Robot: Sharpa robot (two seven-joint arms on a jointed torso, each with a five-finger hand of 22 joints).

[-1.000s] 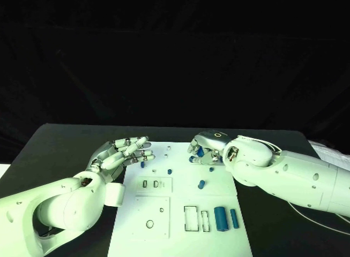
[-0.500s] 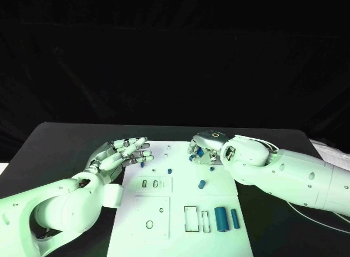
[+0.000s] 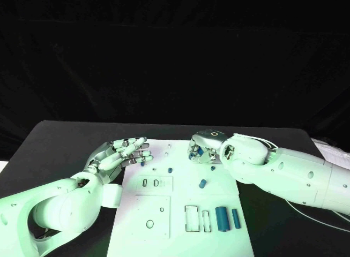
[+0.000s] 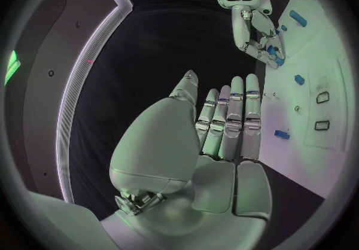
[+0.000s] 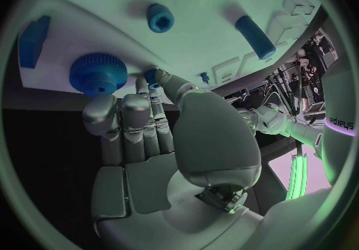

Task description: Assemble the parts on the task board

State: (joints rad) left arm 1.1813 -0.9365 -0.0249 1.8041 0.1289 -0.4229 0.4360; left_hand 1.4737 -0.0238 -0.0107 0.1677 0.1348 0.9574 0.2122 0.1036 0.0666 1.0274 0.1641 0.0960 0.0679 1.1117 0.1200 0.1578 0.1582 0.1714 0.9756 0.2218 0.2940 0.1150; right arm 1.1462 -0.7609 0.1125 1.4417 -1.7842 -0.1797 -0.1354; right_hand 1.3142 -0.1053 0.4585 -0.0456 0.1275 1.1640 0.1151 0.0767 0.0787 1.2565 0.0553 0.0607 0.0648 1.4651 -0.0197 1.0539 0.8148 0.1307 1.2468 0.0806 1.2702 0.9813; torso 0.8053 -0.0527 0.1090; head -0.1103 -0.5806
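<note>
The white task board (image 3: 163, 214) lies in the middle of the black table. My right hand (image 3: 202, 145) hovers low over its far right corner and pinches a small blue part (image 5: 152, 75) between thumb and finger. Just beside those fingertips a blue gear (image 5: 98, 73) sits on the board. My left hand (image 3: 120, 154) hovers over the board's far left edge, fingers spread and holding nothing. Loose blue parts lie on the board: a short cylinder (image 3: 202, 183), a small peg (image 3: 213, 167) and two long cylinders (image 3: 221, 218) near the front.
Outlined slots (image 3: 150, 183) and a round hole (image 3: 149, 224) mark the board's left half. A blue block (image 5: 33, 40) lies near the gear. Black table (image 3: 59, 144) surrounds the board on both sides. White cloth (image 3: 337, 152) lies at the table's right edge.
My right hand has edged slightly left over the board's far corner. The left hand and the loose parts have stayed put.
</note>
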